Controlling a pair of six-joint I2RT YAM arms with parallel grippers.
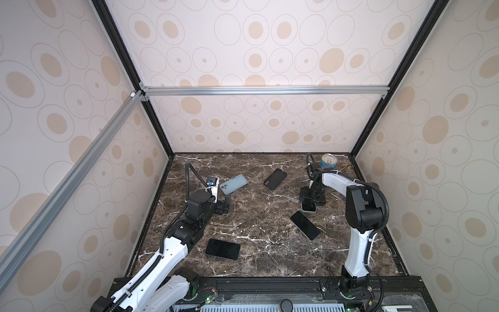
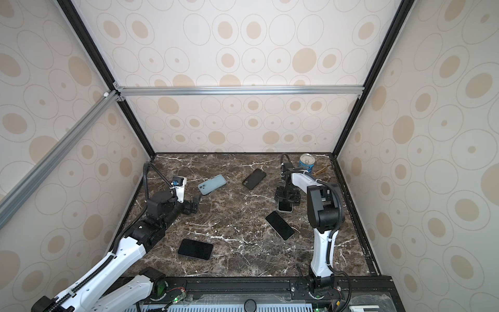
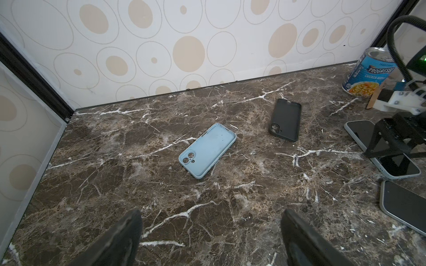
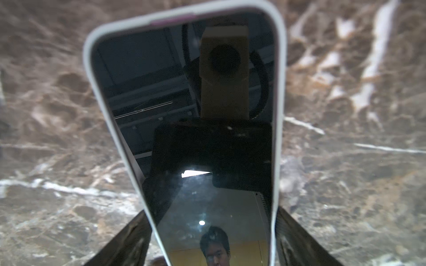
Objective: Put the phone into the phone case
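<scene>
Phone (image 4: 184,92), pinched edgewise by right gripper (image 4: 211,210); left gripper (image 3: 211,221) spread, empty.
Lift level; match camera corner to case (image 3: 207,150); press evenly.

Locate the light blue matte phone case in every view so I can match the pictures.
In a top view: light blue matte phone case, left of centre, far half of the marble table.
In a top view: same spot, slightly further left.
Left wrist: near the picture's centre, open side up.
Right wrist: not in it; a white-rimmed phone fills it.
Shared landmark, three views: the black rectangular phone case beside it, apart.
</scene>
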